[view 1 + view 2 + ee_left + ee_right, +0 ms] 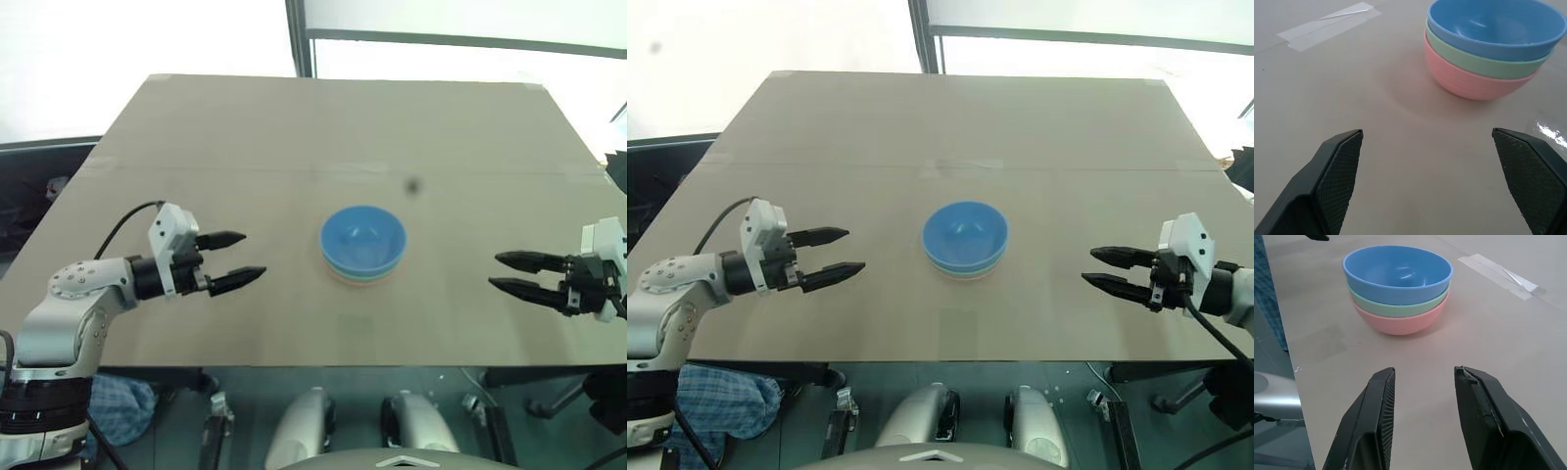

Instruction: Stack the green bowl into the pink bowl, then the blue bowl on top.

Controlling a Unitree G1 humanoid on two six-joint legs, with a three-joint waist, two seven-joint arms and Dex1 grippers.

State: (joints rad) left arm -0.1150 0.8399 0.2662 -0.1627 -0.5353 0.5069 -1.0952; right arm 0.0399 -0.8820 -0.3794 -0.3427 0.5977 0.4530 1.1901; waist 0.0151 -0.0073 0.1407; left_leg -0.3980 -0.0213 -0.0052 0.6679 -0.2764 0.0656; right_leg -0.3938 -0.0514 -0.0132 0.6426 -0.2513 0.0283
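The three bowls are seen nested in one stack near the middle of the brown table (294, 127). The pink bowl (1474, 83) sits at the bottom and rests directly on the tabletop. The green bowl (1488, 64) is seated inside it, so that only a band of its wall under the rim is shown. The blue bowl (1496, 27) is set on top, upright, with its hollow open upward and nothing inside it.

The left gripper (228, 258) is held to the left of the stack, well apart from it, above the tabletop, with its fingers pointed toward the bowls. Its jaws are spread wide, and nothing is held between them; in the left wrist view the two fingers (1334, 171) are seen far apart with bare table between.

The right gripper (1110, 268) is held to the right of the stack, also well apart from it, and is pointed back toward the bowls. Its jaws are parted by a narrower gap, and nothing is gripped there.

A strip of clear tape (1501, 275) is seen on the table beyond the stack. A small dark spot (412, 185) appears on the far right part of the table in the left eye view; it may be a speck on the lens rather than a mark on the table.
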